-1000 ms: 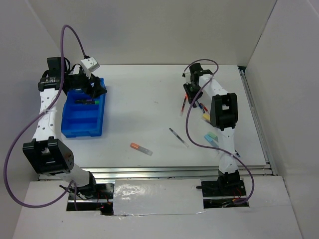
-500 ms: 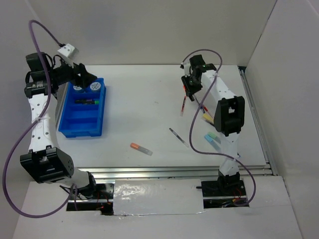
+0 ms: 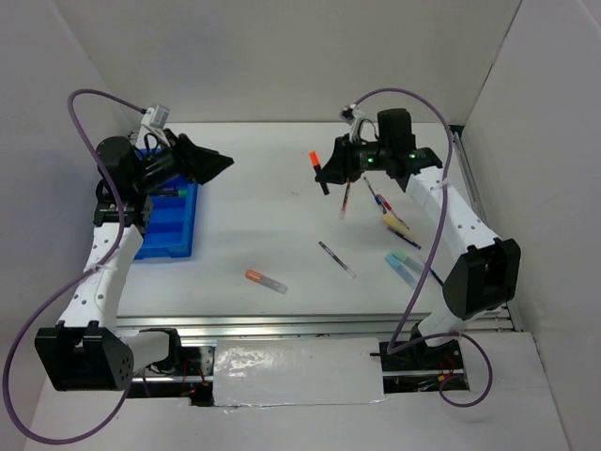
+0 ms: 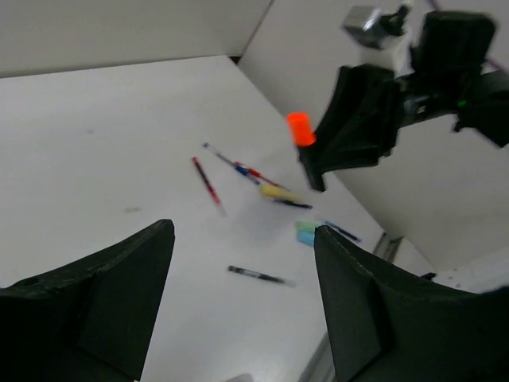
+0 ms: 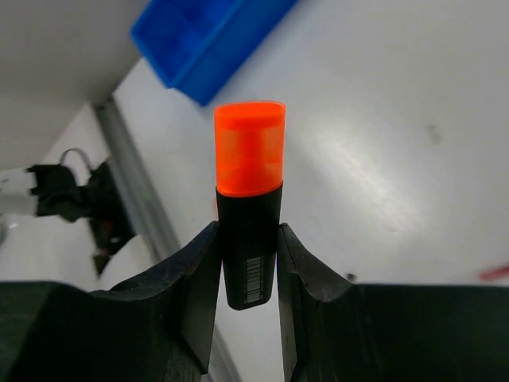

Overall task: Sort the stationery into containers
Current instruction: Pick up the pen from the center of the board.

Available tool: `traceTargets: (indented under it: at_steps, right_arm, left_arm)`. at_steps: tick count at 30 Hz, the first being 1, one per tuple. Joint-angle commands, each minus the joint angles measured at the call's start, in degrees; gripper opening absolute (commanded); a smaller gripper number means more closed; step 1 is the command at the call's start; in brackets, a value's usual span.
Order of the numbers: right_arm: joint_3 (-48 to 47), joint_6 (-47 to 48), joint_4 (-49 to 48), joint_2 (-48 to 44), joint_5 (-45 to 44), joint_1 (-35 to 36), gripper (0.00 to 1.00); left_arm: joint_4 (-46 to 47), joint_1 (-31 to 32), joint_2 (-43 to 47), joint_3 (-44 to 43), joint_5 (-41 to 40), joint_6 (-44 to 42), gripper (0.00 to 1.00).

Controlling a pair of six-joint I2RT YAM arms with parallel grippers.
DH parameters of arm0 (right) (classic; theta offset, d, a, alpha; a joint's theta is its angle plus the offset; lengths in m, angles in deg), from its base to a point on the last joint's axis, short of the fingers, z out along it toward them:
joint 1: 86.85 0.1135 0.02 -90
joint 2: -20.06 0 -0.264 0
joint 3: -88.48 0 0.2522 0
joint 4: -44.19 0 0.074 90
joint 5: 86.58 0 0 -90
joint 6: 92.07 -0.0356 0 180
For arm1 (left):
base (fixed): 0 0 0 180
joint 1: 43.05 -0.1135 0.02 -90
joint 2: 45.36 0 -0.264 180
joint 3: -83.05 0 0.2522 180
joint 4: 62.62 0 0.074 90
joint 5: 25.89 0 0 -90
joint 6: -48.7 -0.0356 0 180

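My right gripper (image 3: 322, 175) is shut on an orange highlighter (image 5: 249, 151) with a black body, held above the table's middle back with the cap (image 3: 314, 158) pointing out past the jaws. My left gripper (image 3: 218, 167) hangs open and empty just right of the blue tray (image 3: 174, 235), facing the right arm. A green marker (image 3: 173, 191) lies in the tray. On the table lie a red pen (image 3: 346, 199), a dark pen (image 3: 335, 258), an orange-capped marker (image 3: 266, 280), a yellow highlighter (image 3: 394, 223) and a light blue one (image 3: 404, 266). The left wrist view shows the held highlighter (image 4: 300, 127) and the dark pen (image 4: 258, 275).
More thin pens (image 3: 380, 202) lie beside the yellow highlighter under the right arm. White walls close in the table at the back and both sides. A metal rail (image 3: 329, 324) runs along the near edge. The tray's corner (image 5: 211, 36) shows in the right wrist view.
My right gripper rose from the pen pile with the orange highlighter and moved left. My left gripper left the tray and swung round to face right, staying open.
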Motion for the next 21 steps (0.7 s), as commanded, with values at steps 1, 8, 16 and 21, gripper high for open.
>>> traceTargets:
  at_steps: [1,8,16,21]
  right_arm:
    - [7.54,-11.31,-19.58,-3.58,15.89,3.03,0.03]
    - [11.16,-21.79,-31.75,-5.17,20.65,8.3,0.03]
    - [9.66,-22.32,-31.04,-4.56,19.24,11.3,0.03]
    - [9.22,-23.19,-31.66,-4.29,18.89,12.09,0.03]
  left_arm:
    - [8.28,3.89,2.47,1.09,-3.18,7.43,0.84]
    - [19.73,12.23,0.62,7.25,-0.62,15.18,0.87]
    - [14.0,18.74,-2.28,5.23,-5.9,14.12,0.9]
    - [14.35,20.77,-3.16,4.88,-6.78,14.47,0.89]
